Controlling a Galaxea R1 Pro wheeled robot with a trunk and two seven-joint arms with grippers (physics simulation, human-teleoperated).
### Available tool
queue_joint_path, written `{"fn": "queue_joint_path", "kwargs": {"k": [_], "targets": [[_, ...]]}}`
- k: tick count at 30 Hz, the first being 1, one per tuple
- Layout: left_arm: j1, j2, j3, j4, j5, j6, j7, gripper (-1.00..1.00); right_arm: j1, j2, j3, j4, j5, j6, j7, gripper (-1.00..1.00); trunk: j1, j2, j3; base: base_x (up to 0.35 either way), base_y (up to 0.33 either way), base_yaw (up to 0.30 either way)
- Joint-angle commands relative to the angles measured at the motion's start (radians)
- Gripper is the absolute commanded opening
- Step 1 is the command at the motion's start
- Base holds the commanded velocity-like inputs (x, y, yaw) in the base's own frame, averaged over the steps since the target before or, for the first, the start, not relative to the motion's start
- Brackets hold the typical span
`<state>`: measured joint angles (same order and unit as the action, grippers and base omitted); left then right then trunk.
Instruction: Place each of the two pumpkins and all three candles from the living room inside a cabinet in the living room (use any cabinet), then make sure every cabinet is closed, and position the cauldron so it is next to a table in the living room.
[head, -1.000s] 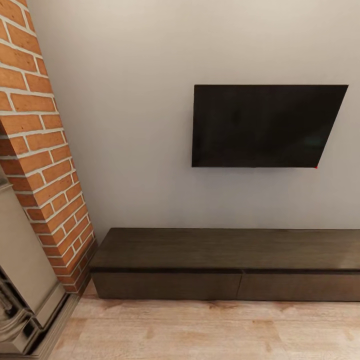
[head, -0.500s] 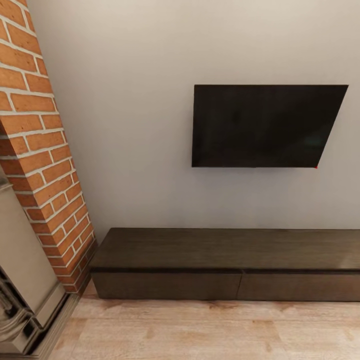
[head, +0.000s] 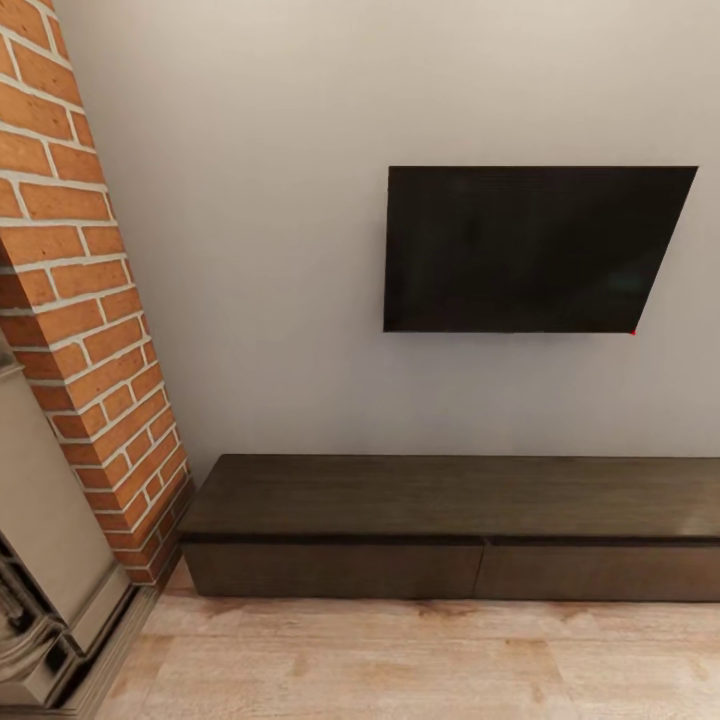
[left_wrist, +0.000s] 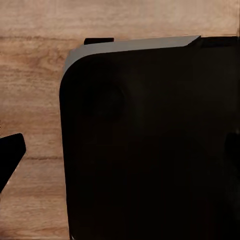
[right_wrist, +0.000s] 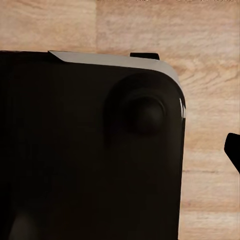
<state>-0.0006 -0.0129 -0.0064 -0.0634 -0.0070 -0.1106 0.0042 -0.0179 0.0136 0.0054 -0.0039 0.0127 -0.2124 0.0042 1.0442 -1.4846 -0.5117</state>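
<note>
The cabinet is a long low dark brown unit against the pale wall, in the lower half of the head view. Its two wide handleless drawer fronts, left and right, sit flush and shut, and its top is bare. The pumpkins, candles and cauldron are out of view. In the left wrist view a dark fingertip pokes in at the frame edge over wooden floor. The right wrist view has a similar dark fingertip at its edge. Neither view lets me judge how the jaws stand.
A black TV hangs on the wall above the cabinet. A red brick chimney column and a grey fireplace surround stand at the left. Light wooden floor runs before the cabinet. The robot's black base shows in both wrist views.
The whole head picture has shifted by a few pixels, so the camera moved slightly. The cabinet and TV themselves have not moved.
</note>
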Motion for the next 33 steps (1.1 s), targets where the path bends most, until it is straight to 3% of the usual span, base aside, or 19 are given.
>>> {"fn": "queue_joint_path", "kwargs": {"k": [1,4,8,10,16,20,23,28,33], "targets": [[0.0,0.0,0.0,-0.012,-0.001,-0.002,0.0,1.0,-0.001,0.0,0.001,0.001,0.002,-0.004,0.0,1.0,0.0,0.0,-0.001,0.0,0.0,0.0],[0.0,0.002,0.001,-0.081,0.0,0.003,-0.001,1.0,-0.001,0.001,0.004,-0.007,0.007,-0.027,0.001,1.0,0.0,0.0,-0.001,0.0,0.0,0.0],[0.0,0.001,-0.001,-0.181,0.0,0.03,-0.011,1.0,-0.001,0.0,0.005,-0.089,0.01,-0.063,-0.002,1.0,0.0,0.0,-0.001,0.0,0.0,0.0],[-0.003,0.001,-0.002,-0.254,0.0,0.098,-0.014,1.0,-0.001,0.0,0.005,-0.163,0.011,-0.006,-0.006,1.0,0.0,0.0,-0.001,0.0,0.0,0.0],[-0.007,0.002,-0.002,-0.504,0.001,0.394,-0.02,1.0,-0.001,0.001,0.004,-0.365,0.003,0.215,-0.011,1.0,0.0,0.0,-0.001,0.0,0.0,0.0],[-0.012,0.0,-0.001,-0.611,0.007,0.474,-0.021,1.0,-0.001,0.005,0.004,-0.439,-0.002,0.262,-0.013,1.0,0.0,0.0,-0.001,0.0,0.0,0.0],[-0.026,-0.001,-0.001,-0.674,0.011,0.529,-0.021,1.0,-0.008,0.022,0.004,-0.486,-0.003,0.274,-0.013,1.0,0.0,0.0,-0.001,0.0,0.0,0.0],[-0.101,0.002,-0.002,-0.718,0.033,0.685,-0.048,1.0,-0.056,0.063,0.004,-0.503,-0.003,0.279,-0.014,1.0,0.0,0.0,-0.001,0.0,0.0,0.0],[-0.13,0.013,-0.003,-0.73,0.068,0.745,-0.159,1.0,-0.084,0.079,0.003,-0.502,-0.005,0.27,-0.007,1.0,0.0,0.0,-0.001,0.0,0.0,0.0]]}}
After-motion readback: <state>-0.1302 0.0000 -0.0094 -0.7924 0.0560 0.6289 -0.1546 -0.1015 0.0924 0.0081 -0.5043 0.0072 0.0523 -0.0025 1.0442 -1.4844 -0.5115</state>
